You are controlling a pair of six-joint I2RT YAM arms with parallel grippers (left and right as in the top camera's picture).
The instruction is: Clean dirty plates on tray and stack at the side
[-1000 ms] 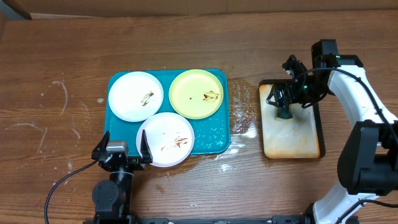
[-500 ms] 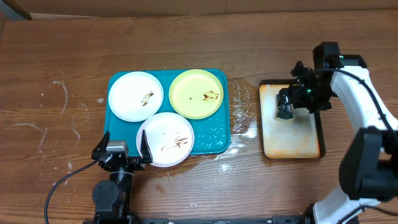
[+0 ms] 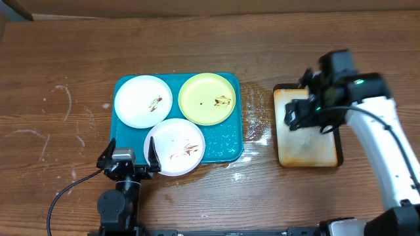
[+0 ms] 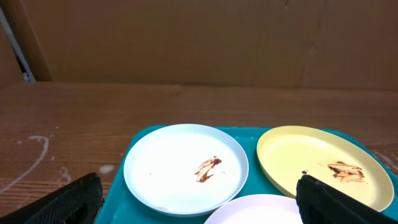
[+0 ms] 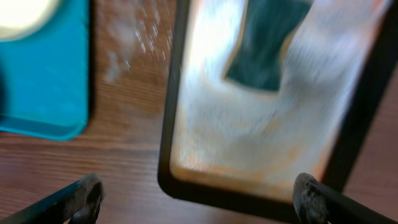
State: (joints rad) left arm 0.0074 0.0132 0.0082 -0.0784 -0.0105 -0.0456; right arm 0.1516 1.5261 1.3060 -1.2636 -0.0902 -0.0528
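Wooden tabletop [image 3: 59, 52] carries the tray [image 3: 226, 147] of three smeared plates [image 3: 143, 101]. Right claw [image 5: 196, 190], spread, hovers over the sponge [image 5: 267, 43], probably to fetch it; left claw [image 3: 128, 156] is spread too.

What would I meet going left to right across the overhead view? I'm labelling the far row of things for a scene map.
far white plate → yellow-green plate → black-rimmed beige tray
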